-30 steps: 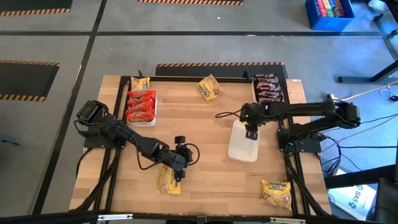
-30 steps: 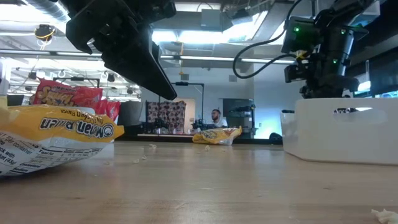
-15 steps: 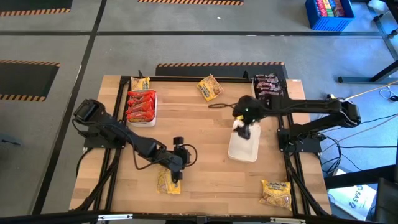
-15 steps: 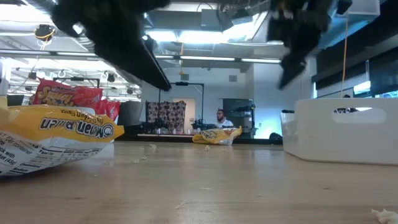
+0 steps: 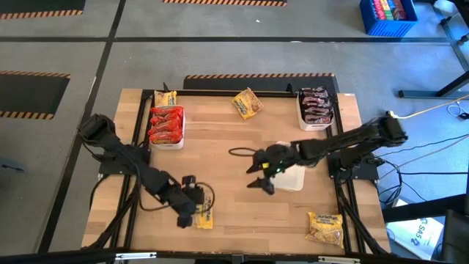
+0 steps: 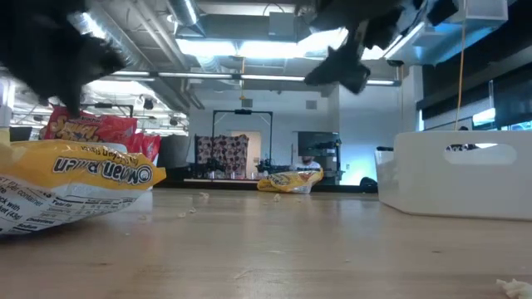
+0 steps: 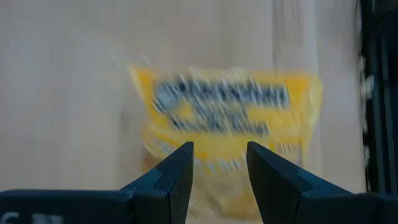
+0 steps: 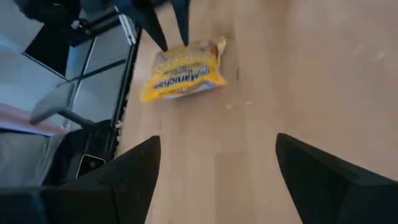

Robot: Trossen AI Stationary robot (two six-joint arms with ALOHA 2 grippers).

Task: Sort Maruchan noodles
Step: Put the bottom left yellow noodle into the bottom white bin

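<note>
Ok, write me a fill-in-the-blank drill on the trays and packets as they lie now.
1. The tray near the left arm holds ____ packets.
2. The tray at the far right corner holds ____ packets.
3. The right gripper hangs over bare table with its jaws ____.
4. The left gripper is beside a ____ packet.

Missing words: red; dark; open; yellow

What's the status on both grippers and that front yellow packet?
Left gripper open, poised over yellow packet, not gripping. Right gripper open, mid-table, empty, beside white tray. Nothing blocking.
</note>
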